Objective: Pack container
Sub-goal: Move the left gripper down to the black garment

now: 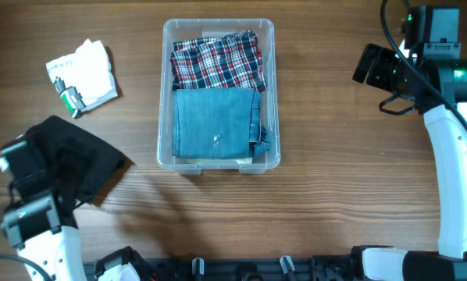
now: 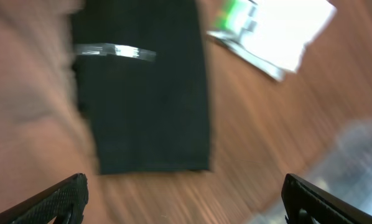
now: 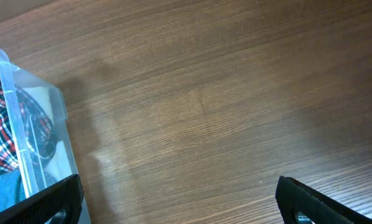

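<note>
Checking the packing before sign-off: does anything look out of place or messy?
Two things lie outside the container: a black garment on the table at left and a crumpled white packet beyond it. Inside, the plaid cloth is rumpled; the folded denim lies flat.

White arm links, black wrist housings, looping black cable, green indicator light

A black cloth and a white packet with green print lie apart on the wooden table
</note>
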### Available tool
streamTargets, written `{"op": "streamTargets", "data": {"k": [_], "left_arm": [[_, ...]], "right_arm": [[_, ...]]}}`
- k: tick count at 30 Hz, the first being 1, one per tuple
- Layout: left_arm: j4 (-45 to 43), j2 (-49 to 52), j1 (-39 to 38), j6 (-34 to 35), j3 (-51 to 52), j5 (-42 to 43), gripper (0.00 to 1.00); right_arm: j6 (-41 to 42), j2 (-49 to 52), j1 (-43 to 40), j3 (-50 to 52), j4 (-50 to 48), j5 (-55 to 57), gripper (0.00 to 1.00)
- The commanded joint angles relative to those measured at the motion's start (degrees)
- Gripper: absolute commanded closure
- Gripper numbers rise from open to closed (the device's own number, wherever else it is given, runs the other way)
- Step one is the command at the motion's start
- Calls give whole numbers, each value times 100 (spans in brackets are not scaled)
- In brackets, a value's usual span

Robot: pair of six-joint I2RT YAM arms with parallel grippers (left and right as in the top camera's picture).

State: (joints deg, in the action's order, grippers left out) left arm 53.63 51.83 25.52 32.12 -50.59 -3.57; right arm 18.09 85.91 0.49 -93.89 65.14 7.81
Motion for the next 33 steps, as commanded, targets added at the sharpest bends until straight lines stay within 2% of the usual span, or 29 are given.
{"op": "streamTargets", "data": {"k": [1,4,10,20,33], "left_arm": [[-11,48,975,-286,-107,127,0],[-96,234,1419,-341,-107,557,0],[-369,1189,1746,-343,-107,555,0],[-1003,2632,1753,-796,-107,662,0],[-1497,3388,1753,-922,-107,656,0]], "right_arm": [[-52,24,-2,-24,-20,81,0],[-48,24,-2,-24,-20,81,0],[-52,24,-2,-24,-17,81,0],[-50,24,-2,-24,-17,79,0],[-50,24,-2,-24,-17,81,0]]}}
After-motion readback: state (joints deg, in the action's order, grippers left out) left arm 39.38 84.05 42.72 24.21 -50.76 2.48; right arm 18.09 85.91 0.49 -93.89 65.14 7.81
